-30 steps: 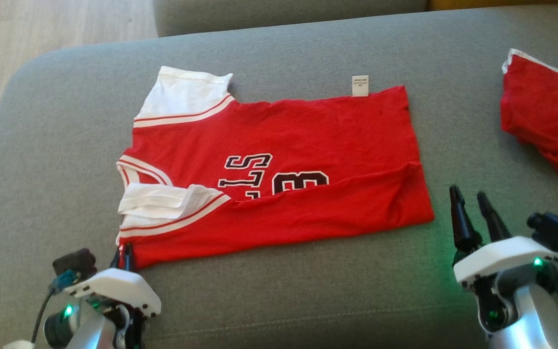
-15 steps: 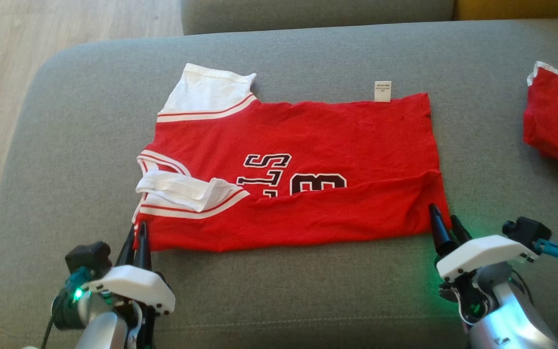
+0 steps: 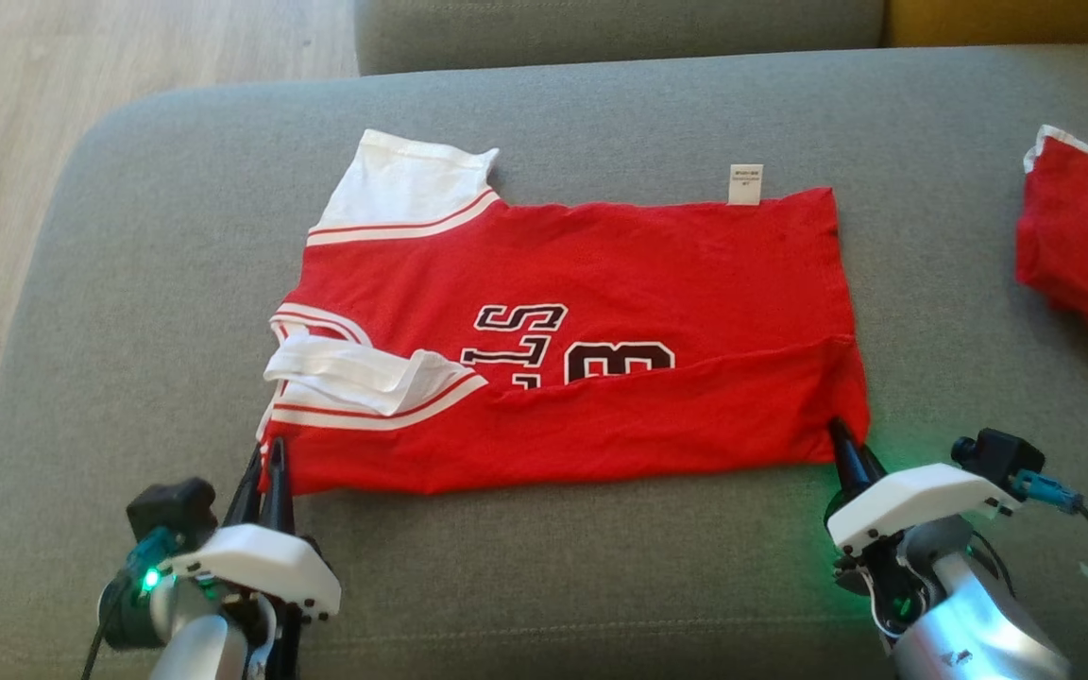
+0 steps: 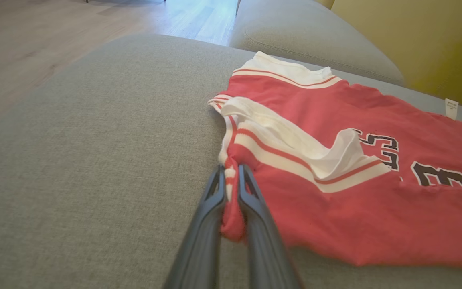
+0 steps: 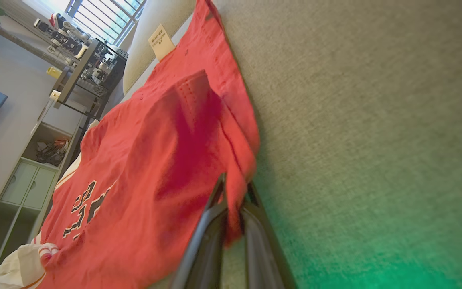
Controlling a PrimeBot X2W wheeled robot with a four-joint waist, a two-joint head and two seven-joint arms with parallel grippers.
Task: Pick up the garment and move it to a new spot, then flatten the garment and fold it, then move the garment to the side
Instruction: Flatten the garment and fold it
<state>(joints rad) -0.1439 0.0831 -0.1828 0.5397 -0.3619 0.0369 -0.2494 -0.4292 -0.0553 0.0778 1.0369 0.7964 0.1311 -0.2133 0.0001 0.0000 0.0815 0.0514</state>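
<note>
The jersey (image 3: 563,283) lies flat on the sofa (image 3: 128,283), spread between the two grippers. Its near long edge is folded over, and the fold covers the lower part of the black lettering (image 3: 520,317).

The left gripper (image 3: 265,461) is clenched on the jersey's near corner at the sleeve end. In the left wrist view a bunch of red and white cloth is pinched between its two fingers (image 4: 255,208), which lie low against the sofa. Just beyond its fingertips a white sleeve (image 3: 355,373) with red stripes lies folded onto the red body. Farther ahead of it the other white sleeve (image 3: 402,179) lies flat at the far edge.

The right gripper (image 3: 841,442) is clenched on the opposite near corner, at the hem end. In the right wrist view a thin edge of red cloth runs down between its fingers (image 5: 211,233), and the hem stretches away from the tips across the grey sofa. A green glow (image 3: 790,491) falls on the sofa beside this gripper.

Far ahead of the right gripper, at the jersey's far edge, a small white label (image 3: 745,183) sticks out onto the sofa. To this gripper's outer side, well apart from it, a second red garment (image 3: 1082,246) lies crumpled on the same sofa. To the left gripper's outer side, past the sofa's rounded edge, is wooden floor (image 3: 81,57).
</note>
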